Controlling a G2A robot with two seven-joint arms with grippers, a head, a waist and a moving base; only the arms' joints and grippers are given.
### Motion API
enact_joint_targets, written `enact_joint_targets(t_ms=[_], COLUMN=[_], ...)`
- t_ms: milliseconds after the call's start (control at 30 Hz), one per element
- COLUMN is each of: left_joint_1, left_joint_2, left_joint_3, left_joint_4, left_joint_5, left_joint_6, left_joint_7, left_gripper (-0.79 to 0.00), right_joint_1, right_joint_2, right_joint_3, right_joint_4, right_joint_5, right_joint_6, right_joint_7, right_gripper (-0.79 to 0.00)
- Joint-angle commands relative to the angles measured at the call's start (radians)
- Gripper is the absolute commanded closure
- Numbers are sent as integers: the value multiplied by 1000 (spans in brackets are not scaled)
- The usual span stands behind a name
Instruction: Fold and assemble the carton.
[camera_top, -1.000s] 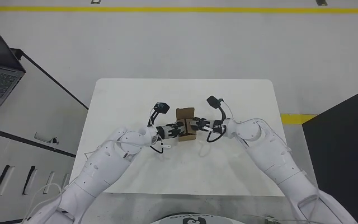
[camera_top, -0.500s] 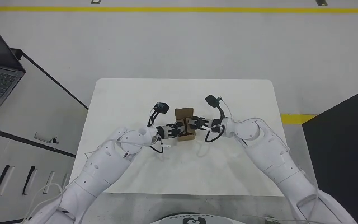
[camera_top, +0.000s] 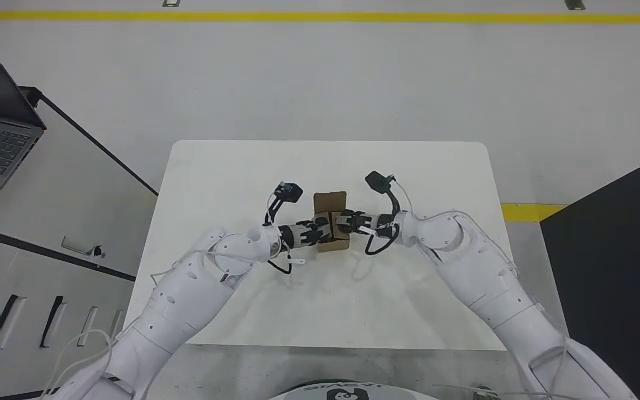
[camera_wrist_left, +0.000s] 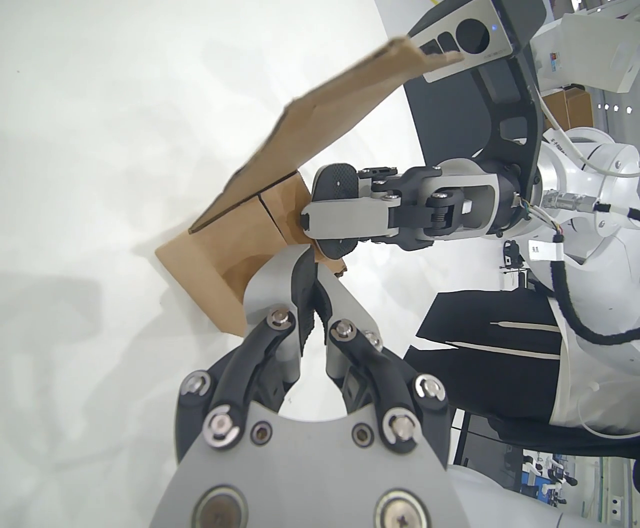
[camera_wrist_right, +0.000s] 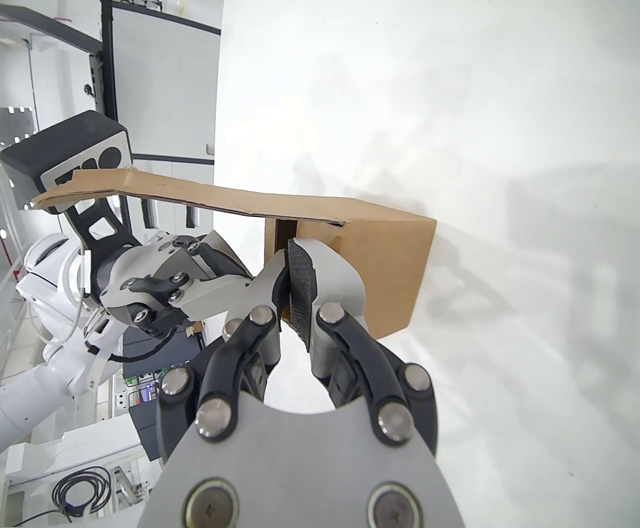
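**Top view.** The carton (camera_top: 331, 205) stands near the middle of the table (camera_top: 430, 300), between the two arms. The left tool (camera_top: 318, 235) meets it from one side and the right tool (camera_top: 347, 224) from the other. Both are touching cardboard.

**Left wrist view.** The left tool is clenched, its empty fingers pressing on a folded-in side flap at the carton's open side. The right tool faces it, likewise shut and empty, pressing on the opposite side flap. One long flap (camera_wrist_left: 340, 100) juts out loose, tilted above the body.

**Right wrist view.** The right tool's pads are closed on nothing, the fingertips resting against a folded-in side flap. The carton body sits on the table, and the long flap overhangs toward the left arm.

**Handling (judgement).**
- Light, thin board: stiff across the panels, yielding at the scored creases.
- A hard pinch would probably dent it.
- It would likely skid on the smooth table unless braced.
- Best hold is on wall edges near the corners.
- Push the flap close to its crease, not at the free tip.
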Motion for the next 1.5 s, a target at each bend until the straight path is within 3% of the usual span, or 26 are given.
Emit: enact_joint_targets(t_ms=[0,1467], left_joint_1=[2,11], left_joint_2=[0,-13], left_joint_3=[-2,-19], left_joint_4=[3,-1], left_joint_5=[2,14], left_joint_6=[0,-5], left_joint_7=[-1,1], left_gripper=[0,0], right_joint_1=[0,-7], right_joint_2=[-1,-7], right_joint_3=[0,21], right_joint_4=[1,12], right_joint_5=[0,15], right_joint_6=[0,-26], right_joint_7=[1,11], right_gripper=[0,0])
